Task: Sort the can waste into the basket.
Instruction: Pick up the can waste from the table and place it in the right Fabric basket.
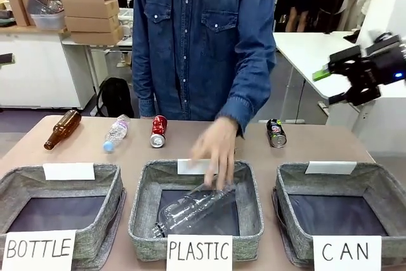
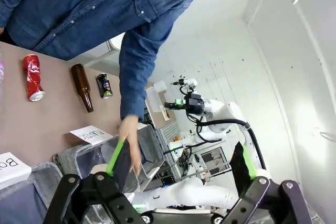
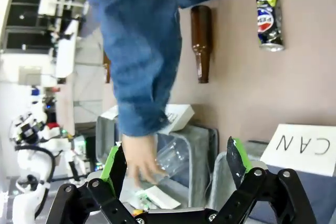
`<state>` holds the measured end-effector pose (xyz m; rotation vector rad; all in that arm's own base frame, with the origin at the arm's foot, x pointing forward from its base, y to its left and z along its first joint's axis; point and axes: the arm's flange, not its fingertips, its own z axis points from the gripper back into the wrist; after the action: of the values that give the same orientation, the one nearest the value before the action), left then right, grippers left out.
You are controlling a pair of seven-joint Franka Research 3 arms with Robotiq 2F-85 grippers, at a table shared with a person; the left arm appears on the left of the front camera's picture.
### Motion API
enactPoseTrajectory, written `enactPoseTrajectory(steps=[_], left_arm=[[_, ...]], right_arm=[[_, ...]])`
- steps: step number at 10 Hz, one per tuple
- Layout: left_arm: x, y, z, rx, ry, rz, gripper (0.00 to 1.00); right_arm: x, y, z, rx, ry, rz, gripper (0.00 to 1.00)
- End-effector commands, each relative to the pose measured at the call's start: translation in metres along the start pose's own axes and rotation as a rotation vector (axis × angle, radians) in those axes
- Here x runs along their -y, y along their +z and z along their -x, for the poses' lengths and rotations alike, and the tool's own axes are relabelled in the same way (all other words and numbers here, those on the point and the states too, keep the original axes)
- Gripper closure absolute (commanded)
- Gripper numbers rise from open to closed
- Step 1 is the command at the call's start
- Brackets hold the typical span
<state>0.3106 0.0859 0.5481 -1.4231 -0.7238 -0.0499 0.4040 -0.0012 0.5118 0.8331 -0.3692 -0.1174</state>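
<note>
Both cans lay on the tabletop (image 1: 317, 150), neither sorted. The red can (image 1: 158, 131) was beyond the middle basket. The dark can (image 1: 276, 132) was just beyond the CAN basket (image 1: 380, 188), whose lining looked bare. The person's hand (image 1: 216, 150) was at the PLASTIC basket (image 1: 143, 220), over a clear bottle (image 1: 190, 211).

Your right end effector (image 1: 330, 87) hung raised off to the right, fingers spread, pinching nothing. The left end effector (image 2: 181, 150) was likewise spread, high above the baskets.

Judgement: the step in hand was the approach, with no can grasped yet. The next move likely called for lowering the right end effector over the dark can, straddling its sides and clear of the person's sleeve (image 1: 254, 93).
</note>
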Motion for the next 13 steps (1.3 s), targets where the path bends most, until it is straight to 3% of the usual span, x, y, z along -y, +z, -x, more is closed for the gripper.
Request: enactPoseTrajectory(steps=[1, 3, 5, 9, 13], left_arm=[[0.001, -0.002, -0.001, 0.009, -0.018, 0.02, 0.0], [0.001, -0.002, -0.001, 0.009, -0.018, 0.02, 0.0], [0.001, -0.002, -0.001, 0.009, -0.018, 0.02, 0.0], [0.001, -0.002, -0.001, 0.009, -0.018, 0.02, 0.0], [0.001, -0.002, -0.001, 0.009, -0.018, 0.02, 0.0]], right_arm=[[0.002, 0.023, -0.01, -0.071, -0.019, -0.035, 0.0], [0.021, 0.063, 0.006, 0.01, -0.07, -0.06, 0.0], [0.025, 0.062, 0.009, 0.133, -0.089, -0.028, 0.0], [-0.001, -0.051, -0.039, 0.076, 0.026, 0.228, 0.0], [0.029, -0.163, -0.066, 0.183, 0.008, 0.503, 0.0]])
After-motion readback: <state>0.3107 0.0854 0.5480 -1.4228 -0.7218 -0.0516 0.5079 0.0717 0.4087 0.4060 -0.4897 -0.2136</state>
